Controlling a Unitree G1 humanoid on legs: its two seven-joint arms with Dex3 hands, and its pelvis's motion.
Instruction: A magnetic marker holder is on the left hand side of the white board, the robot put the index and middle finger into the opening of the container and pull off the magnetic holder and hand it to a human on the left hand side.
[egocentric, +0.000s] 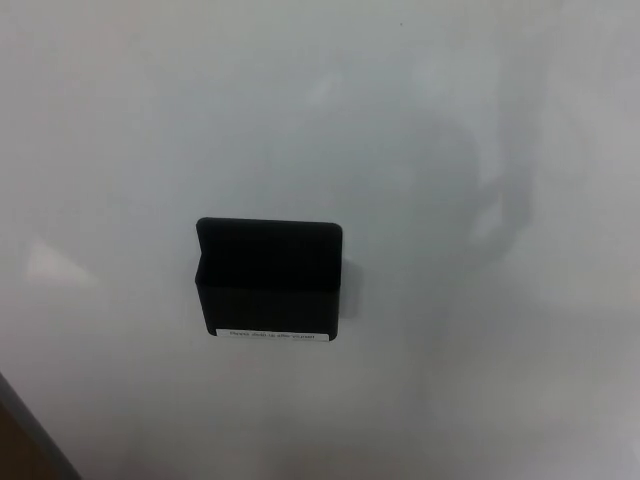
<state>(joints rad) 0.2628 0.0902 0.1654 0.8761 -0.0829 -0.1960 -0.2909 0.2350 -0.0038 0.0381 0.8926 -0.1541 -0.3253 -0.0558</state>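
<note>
Looking straight at the whiteboard (450, 120), which fills almost the whole head view. Neither of my hands shows, left or right, so I can't tell whether fingers are apart or together.

Marker holder (270, 280) is a black box, stuck flat on the whiteboard, roughly mid-board in view, slightly left of centre and a bit below the middle. It sits upright and square, top edge level. Opening faces up; the back wall rises above the lower front wall, with a step visible on its left side. Inside is too dark to see if it holds anything.

White label strip (270, 336) runs along the holder's bottom front edge. Text on it is too blurred to read.

Faint grey shadows lie on the whiteboard up and to the right of the holder. Board's lower left corner shows a dark slanted edge (35, 430) with a brownish surface beyond it.
</note>
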